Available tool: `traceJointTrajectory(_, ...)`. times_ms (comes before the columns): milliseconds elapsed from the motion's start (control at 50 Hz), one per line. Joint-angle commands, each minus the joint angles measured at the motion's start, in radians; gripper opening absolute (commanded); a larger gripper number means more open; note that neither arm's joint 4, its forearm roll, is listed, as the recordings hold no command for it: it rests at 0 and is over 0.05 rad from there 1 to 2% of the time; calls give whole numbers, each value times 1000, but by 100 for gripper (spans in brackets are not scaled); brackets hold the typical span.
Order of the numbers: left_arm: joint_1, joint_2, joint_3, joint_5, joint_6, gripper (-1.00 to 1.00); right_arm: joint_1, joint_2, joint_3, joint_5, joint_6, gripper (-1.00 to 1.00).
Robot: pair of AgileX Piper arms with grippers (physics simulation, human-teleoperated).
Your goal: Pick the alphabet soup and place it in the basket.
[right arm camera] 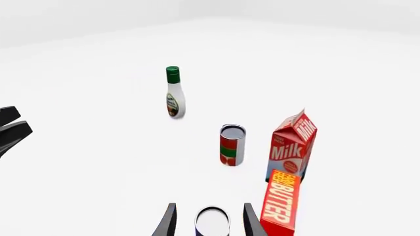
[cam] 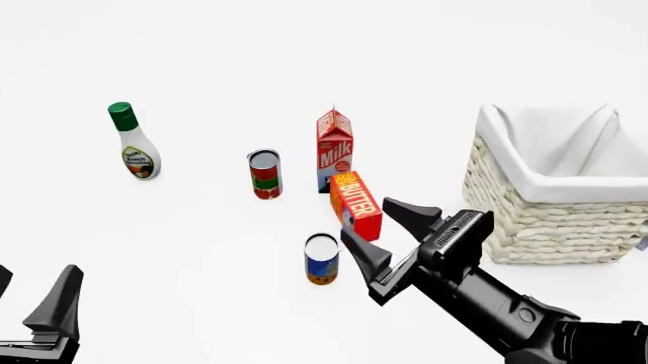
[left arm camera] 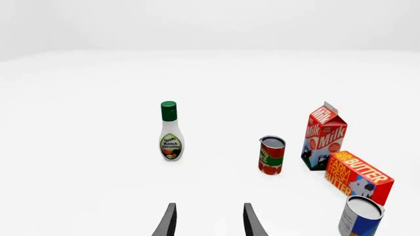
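**Line up on the soup before closing**

The soup (cam: pixel 322 258) stands low centre in the front view, just beside the butter (cam: pixel 357 205). The right gripper (cam: pixel 388 231) is spread wide above it, holding nothing (left gripper (left arm camera: pixel 208 221) likewise agape). Descend straight, avoiding the butter; the basket (cam: pixel 552 220) waits at right.

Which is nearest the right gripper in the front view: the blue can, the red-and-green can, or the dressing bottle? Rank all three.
From the right gripper:
1. Blue can, just to its left, beside the near finger.
2. Red-and-green can, farther back and left.
3. Dressing bottle, far left at the back.
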Motion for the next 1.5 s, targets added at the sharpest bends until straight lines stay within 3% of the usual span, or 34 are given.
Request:
traceJointTrajectory(20, 0, 0, 0, 0, 0, 100, -6, 81, -9, -50, 15, 100)
traceJointTrajectory(500, 0, 0, 0, 0, 0, 100, -11, 245, -45, -135, 44, 100)
traceJointTrajectory(1500, 0, 0, 0, 0, 0, 100, -22, 441, -162, -142, 46, 100)
